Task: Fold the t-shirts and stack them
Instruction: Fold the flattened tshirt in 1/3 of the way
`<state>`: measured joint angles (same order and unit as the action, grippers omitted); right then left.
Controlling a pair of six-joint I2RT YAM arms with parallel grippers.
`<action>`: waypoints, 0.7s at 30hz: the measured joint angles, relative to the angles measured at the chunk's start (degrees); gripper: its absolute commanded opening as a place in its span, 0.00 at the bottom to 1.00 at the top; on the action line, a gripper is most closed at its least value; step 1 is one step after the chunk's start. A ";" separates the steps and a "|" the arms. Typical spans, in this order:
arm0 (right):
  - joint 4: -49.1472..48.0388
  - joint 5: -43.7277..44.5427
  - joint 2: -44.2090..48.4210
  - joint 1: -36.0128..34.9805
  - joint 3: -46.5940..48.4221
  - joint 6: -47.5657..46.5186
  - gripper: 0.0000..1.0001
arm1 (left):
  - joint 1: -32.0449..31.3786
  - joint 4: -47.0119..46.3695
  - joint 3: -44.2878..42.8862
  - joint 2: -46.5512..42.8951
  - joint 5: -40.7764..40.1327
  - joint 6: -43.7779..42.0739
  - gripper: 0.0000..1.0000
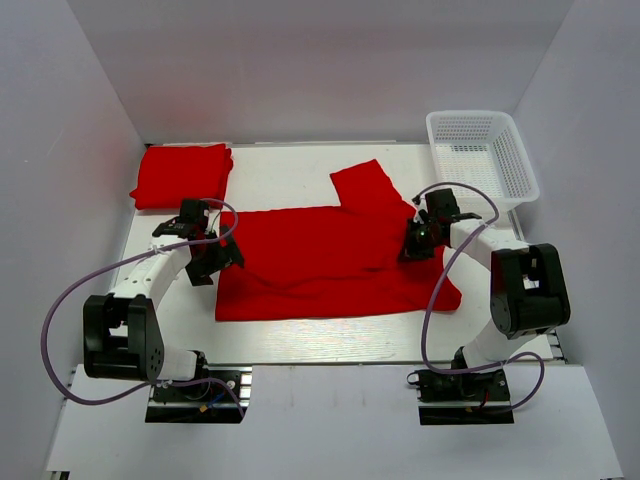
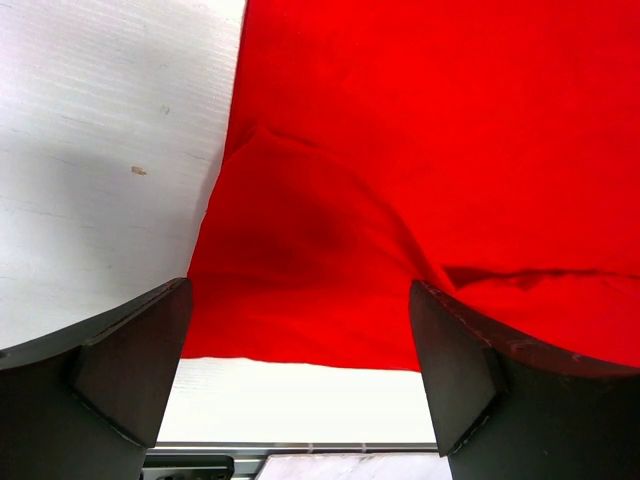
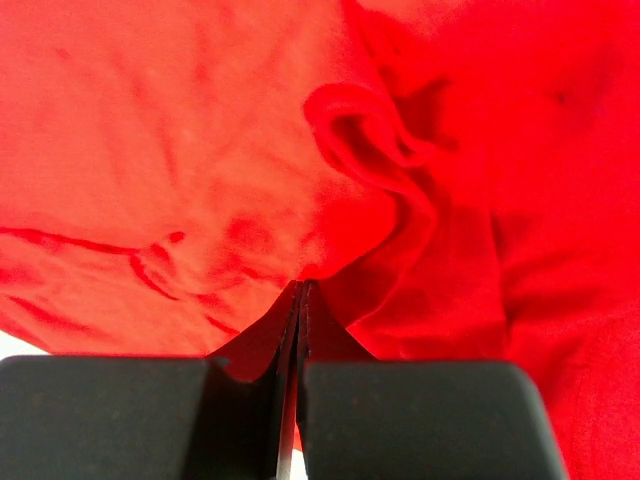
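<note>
- A red spread t-shirt lies across the middle of the white table. One part of it juts out toward 12 o'clock, near the middle of its far edge.
- A second red shirt, the folded t-shirt, sits in the table's 10 o'clock corner. It is apart from the spread one.
- A white mesh basket stands at the 2 o'clock corner, partly past the table's edge.
- The left gripper is at the 9 o'clock edge of the spread t-shirt.
- In the left wrist view the left gripper has its jaws wide apart with nothing between them. Below them lie a raised fold at the cloth's edge and bare table.
- The right gripper is low at the 3 o'clock side of the spread t-shirt.
- In the right wrist view the right gripper has its jaws pressed together, pinching a bit of the red cloth at their tips. The fabric bunches and wrinkles away from that point, with a curled hem toward 12 o'clock.
</note>
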<state>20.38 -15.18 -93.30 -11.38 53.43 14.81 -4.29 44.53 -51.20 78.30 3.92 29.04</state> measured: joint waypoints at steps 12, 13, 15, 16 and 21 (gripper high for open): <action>-3.32 -6.32 -2.91 -0.22 12.11 0.68 0.00 | 0.00 -0.37 -1.70 1.38 -0.02 -0.11 1.00; -3.87 -6.67 -3.82 -0.26 13.05 0.87 0.00 | 0.00 -0.42 -2.08 1.68 -0.04 -0.11 1.00; -4.24 -7.34 -5.68 -0.28 14.67 1.31 0.00 | 0.00 -0.63 -2.45 2.12 -0.07 -0.11 1.00; -4.22 -7.54 -6.80 -0.35 15.63 1.53 0.00 | 0.00 -0.74 -2.62 2.34 -0.07 -0.13 1.00; -4.39 -7.98 -11.91 -0.76 19.67 2.89 0.00 | 0.00 -1.05 -3.28 3.74 -0.09 -0.11 1.00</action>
<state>15.99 -23.16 -105.21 -12.14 73.10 17.69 -4.29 43.48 -54.48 82.04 3.84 28.93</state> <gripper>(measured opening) 0.005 0.989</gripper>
